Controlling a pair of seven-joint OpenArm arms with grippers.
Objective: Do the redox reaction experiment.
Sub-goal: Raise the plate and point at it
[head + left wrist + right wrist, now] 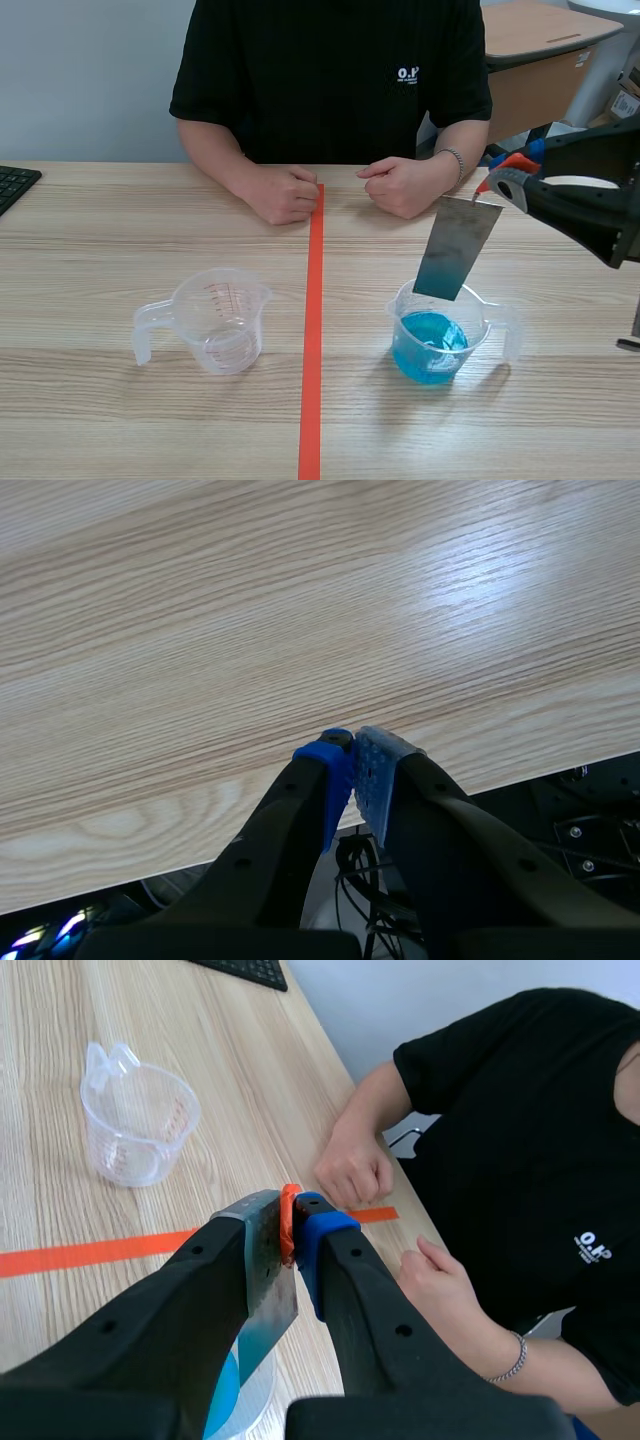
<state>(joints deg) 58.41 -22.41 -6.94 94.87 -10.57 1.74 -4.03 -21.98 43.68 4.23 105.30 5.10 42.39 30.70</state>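
A grey metal strip (456, 248) hangs tilted from my right gripper (497, 189), which is shut on a red-orange clip at its top end. The strip's lower end dips just inside the rim of a clear cup of blue liquid (432, 340) at the right of the tape line. In the right wrist view the clip sits between my right gripper's (290, 1225) fingers, with the metal strip beyond them, above the blue liquid (225, 1390). An empty clear measuring cup (215, 320) stands left of the line; it is also the empty cup (137, 1118) ahead in that view. My left gripper (350, 772) is shut on nothing over the table's edge.
A person in a black shirt sits across the table with both fists (285, 193) resting near the far end of the orange tape line (312, 330). A black keyboard (14, 184) lies at the far left. The wooden table's near edge (520, 770) runs under my left gripper.
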